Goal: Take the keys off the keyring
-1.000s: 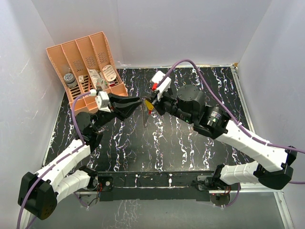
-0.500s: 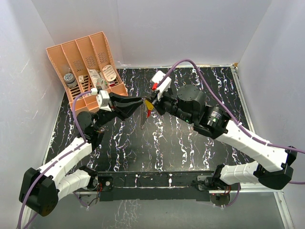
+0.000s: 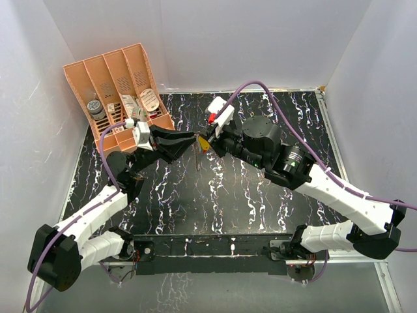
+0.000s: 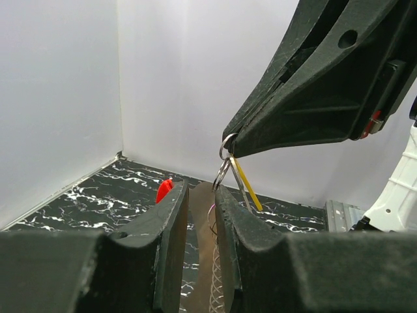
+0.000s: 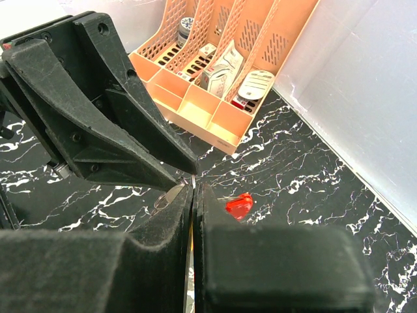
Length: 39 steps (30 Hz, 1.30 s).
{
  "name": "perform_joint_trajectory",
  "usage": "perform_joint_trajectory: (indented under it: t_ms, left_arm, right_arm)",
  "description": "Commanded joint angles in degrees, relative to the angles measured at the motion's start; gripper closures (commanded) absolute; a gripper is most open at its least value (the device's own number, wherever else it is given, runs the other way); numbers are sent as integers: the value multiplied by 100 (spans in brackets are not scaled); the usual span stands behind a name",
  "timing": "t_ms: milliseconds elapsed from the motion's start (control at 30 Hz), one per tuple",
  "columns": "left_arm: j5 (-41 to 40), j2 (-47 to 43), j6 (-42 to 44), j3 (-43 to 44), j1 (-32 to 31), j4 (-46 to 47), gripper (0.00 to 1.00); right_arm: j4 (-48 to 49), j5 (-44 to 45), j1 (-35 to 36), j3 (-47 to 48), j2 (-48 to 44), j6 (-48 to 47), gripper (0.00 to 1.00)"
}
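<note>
Both grippers meet at the bunch, held in the air over the middle of the table. My right gripper (image 3: 204, 139) (image 5: 194, 188) is shut on the yellow key (image 3: 204, 144) (image 4: 249, 191); a yellow sliver shows between its pads. The thin silvery keyring (image 4: 225, 149) sticks out at its tip. My left gripper (image 3: 193, 137) (image 4: 202, 189) faces it tip to tip, its jaws part open by the lower loop of the ring. The red key (image 4: 164, 191) (image 5: 239, 205) hangs beside the fingers. A brownish strip (image 3: 197, 162) (image 4: 202, 241) dangles below.
An orange divided organiser (image 3: 117, 91) (image 5: 215, 65) with small items stands at the back left, close behind my left arm. The table is black marble (image 3: 260, 195), with white walls on three sides.
My left wrist has shifted a little towards the back. Its fingertips stay at the ring. The hanging strip has swung slightly. The right arm has hardly moved.
</note>
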Motion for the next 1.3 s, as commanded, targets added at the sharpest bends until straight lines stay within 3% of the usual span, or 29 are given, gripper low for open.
perform_joint_trajectory:
  t_ms: [0,600,933,1267]
  left_arm:
    - [141,34,-154,238,5,554,78]
    - [115,336,-383,318,-57,881,85]
    - [225,465,-277,363,-121,865,100]
    - [-712,17,213,36,-156,977,100]
  right_arm:
    - [379,-74,36,18,-122,22,100]
    - [400,-140,36,-12,-104,31,100]
    - [413,-158,35,42,-50,18,100]
    - [338,17,36,36,-46,-19,100]
